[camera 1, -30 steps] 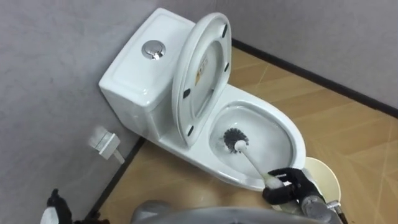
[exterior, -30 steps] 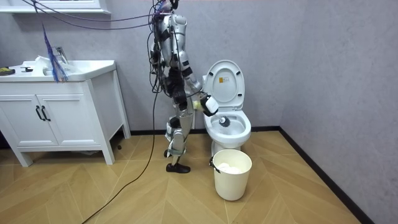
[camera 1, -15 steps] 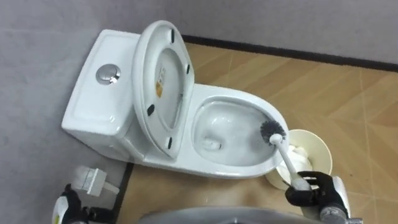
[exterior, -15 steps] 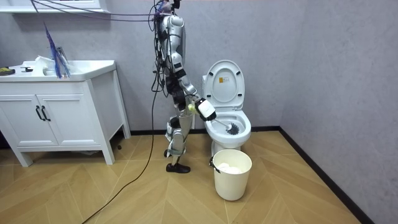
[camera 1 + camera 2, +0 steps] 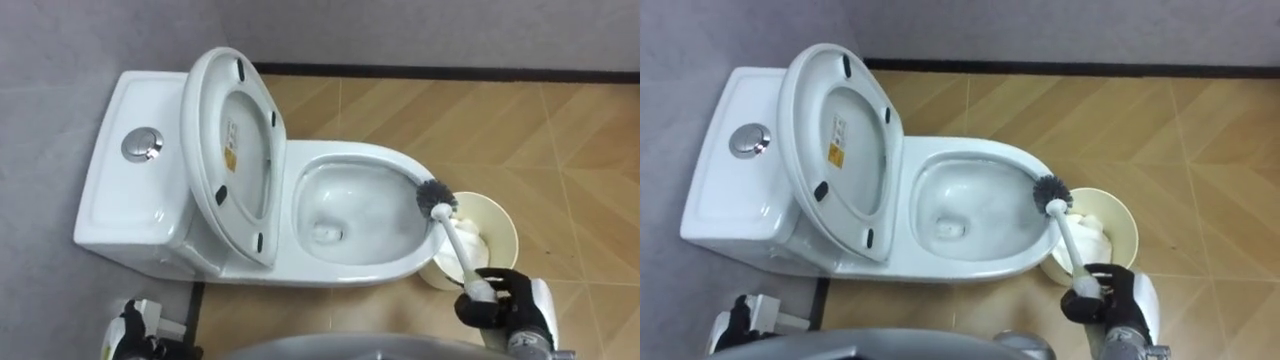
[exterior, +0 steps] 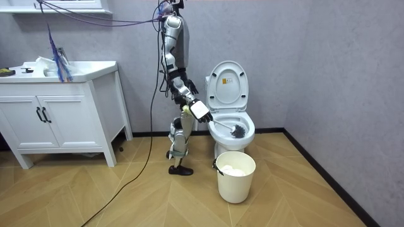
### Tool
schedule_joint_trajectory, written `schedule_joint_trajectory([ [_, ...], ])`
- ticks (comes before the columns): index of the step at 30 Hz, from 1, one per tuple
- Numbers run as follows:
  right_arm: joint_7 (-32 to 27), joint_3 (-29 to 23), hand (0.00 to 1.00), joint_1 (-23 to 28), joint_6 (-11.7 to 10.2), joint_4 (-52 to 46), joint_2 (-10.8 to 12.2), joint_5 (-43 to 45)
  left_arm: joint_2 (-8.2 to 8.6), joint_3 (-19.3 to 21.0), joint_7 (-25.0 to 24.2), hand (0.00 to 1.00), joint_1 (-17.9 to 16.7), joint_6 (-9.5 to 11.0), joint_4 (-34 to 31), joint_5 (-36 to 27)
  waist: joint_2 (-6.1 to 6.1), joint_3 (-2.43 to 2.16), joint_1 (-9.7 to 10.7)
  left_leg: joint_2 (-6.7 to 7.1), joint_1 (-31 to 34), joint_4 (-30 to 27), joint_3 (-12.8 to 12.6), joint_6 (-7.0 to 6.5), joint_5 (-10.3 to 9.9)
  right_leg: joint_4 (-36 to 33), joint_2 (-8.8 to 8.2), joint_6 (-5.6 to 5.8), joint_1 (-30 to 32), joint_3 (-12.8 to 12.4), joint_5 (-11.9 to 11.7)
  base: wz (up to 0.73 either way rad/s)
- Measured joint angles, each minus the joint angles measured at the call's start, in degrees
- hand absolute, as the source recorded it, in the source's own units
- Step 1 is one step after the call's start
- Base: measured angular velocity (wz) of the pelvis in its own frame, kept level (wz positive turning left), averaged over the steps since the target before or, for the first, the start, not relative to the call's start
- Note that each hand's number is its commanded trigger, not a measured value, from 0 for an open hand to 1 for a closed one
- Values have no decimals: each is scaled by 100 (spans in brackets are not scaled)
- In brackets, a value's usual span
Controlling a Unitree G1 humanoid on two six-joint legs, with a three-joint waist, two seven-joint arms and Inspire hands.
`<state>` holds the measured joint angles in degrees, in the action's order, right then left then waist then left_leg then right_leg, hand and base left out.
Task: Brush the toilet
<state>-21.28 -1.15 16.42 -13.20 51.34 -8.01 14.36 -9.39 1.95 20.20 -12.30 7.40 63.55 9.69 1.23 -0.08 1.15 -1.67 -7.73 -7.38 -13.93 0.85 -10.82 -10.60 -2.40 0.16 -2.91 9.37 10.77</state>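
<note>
Right hand point(image 5: 497, 303) curls round the white-handled, black-bristled toilet brush point(image 5: 449, 228), head at the white ceramic toilet's point(image 5: 340, 272) front rim. Pushed outward, it could slip off into the cream bin point(image 5: 503, 228) beside.

L hand point(image 5: 133, 336) sits right at the bottom edge, mostly cut off. End of the brush point(image 5: 455, 240) handle is buried inside the R hand point(image 5: 500, 308), wrist clipped by the edge. Bin point(image 5: 500, 215) is partly behind the toilet point(image 5: 330, 272) rim & the handle; white stuff inside, can't tell what. Raised lid point(image 5: 235, 150) masks part of the tank point(image 5: 120, 190). Room view: vanity point(image 6: 57, 120) chopped at the left edge.
</note>
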Motion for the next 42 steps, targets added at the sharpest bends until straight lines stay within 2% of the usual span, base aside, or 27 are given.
schedule_joint_trajectory([
  [7, -431, -23, 100, -70, 66, 45, -2, -61, -1, 7, -18, 0, 25, -1, 20, 0, -2, 27, -1, -21, -88, 1, -48, 0, -1, -6, 51, -5, 3, -208, -13, -10],
  [14, -649, -26, 100, -74, 79, 43, -36, -338, -2, 7, -82, 0, 36, 0, 13, 2, 13, 22, 7, -117, -91, 54, -91, 12, -63, -16, 158, -59, 33, -212, -52, -1],
  [19, -794, -22, 100, -131, 79, 192, -45, -445, -3, 8, -85, 0, 8, 0, 20, 1, 27, 14, -6, -149, -62, 59, -92, 13, -63, -8, 159, -91, 73, -204, -84, -1],
  [21, -825, -23, 0, -150, 86, 258, -56, -548, -3, 8, -119, 0, 4, 0, 20, 0, 39, 24, -10, -153, -56, 56, -92, 13, -62, -8, 159, -92, 81, -200, -85, 0],
  [25, -862, -21, 0, -150, 86, 272, -62, -561, -3, 9, -151, 0, 4, 0, 20, 0, 68, 22, -9, -150, -47, 50, -92, 13, -62, -8, 154, -92, 91, -201, -85, 0],
  [42, -864, -23, 0, -115, 78, 331, -62, -743, -6, 14, -331, 0, -59, 1, 18, -2, 60, 17, 5, -149, -38, 51, -27, 13, -62, 29, 146, -95, 67, -132, -88, 0],
])
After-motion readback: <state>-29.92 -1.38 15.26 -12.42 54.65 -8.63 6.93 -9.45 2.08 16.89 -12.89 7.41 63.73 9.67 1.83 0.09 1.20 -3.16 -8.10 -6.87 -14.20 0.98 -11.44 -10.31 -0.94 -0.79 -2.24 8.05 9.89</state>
